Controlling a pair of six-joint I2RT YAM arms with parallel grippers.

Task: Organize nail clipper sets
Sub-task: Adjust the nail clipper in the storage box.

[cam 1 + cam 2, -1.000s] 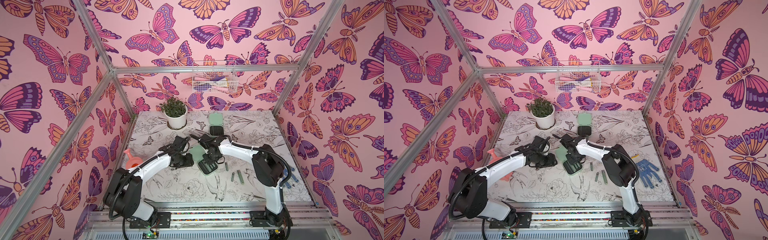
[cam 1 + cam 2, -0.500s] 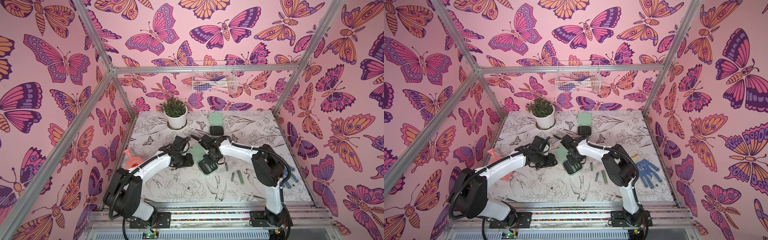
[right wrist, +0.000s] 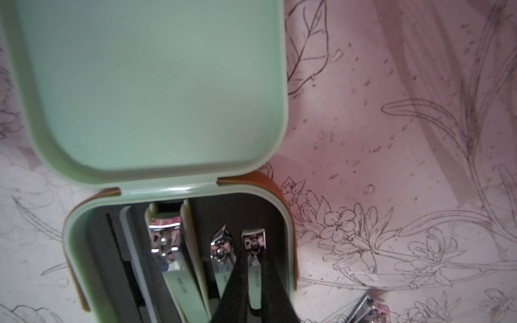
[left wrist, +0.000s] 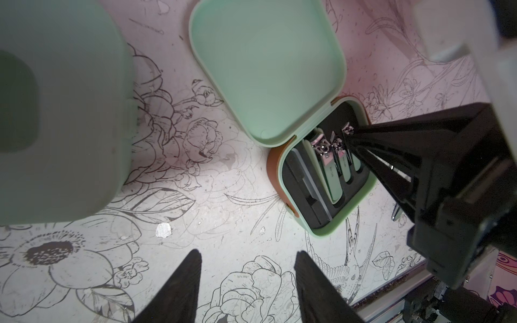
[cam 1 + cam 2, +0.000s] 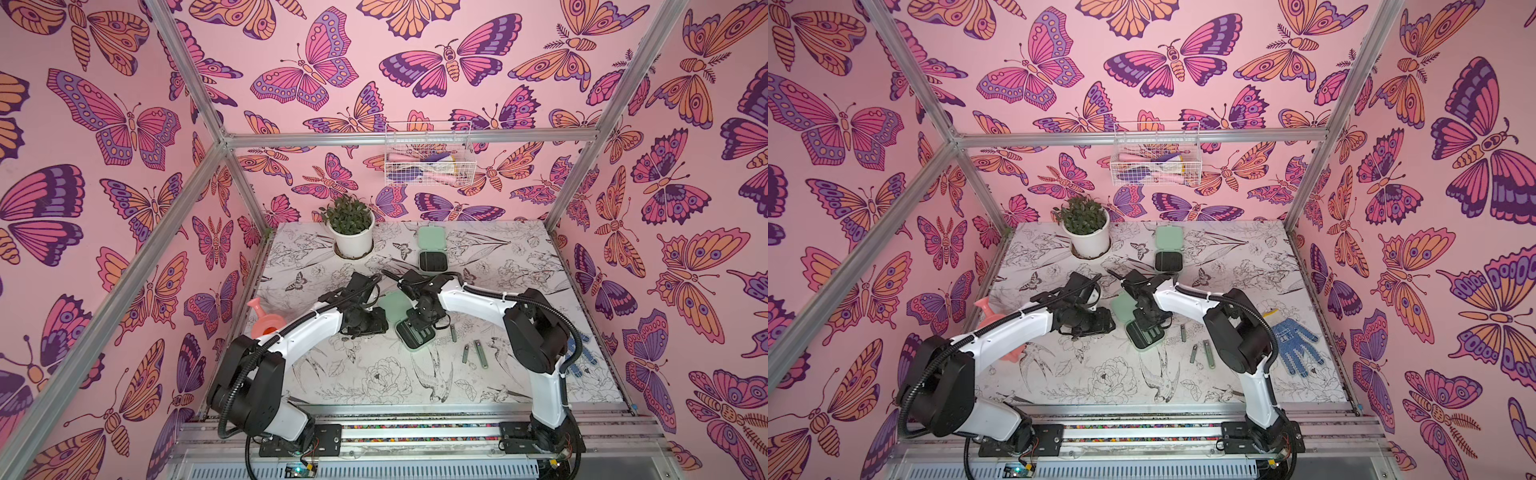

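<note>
The middle case [image 5: 415, 336] holds three clippers [image 3: 179, 268], right fingers [image 3: 275, 290] pinching the outermost clipper [image 3: 255, 275]; three loose clippers [image 5: 481, 354] wait on the table [image 5: 374, 386], left fingers [image 4: 179, 288] spread.

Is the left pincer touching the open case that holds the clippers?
Apart. The left wrist view shows the left pincer open above the table, with printed surface showing between its fingertips and the open case.
</note>
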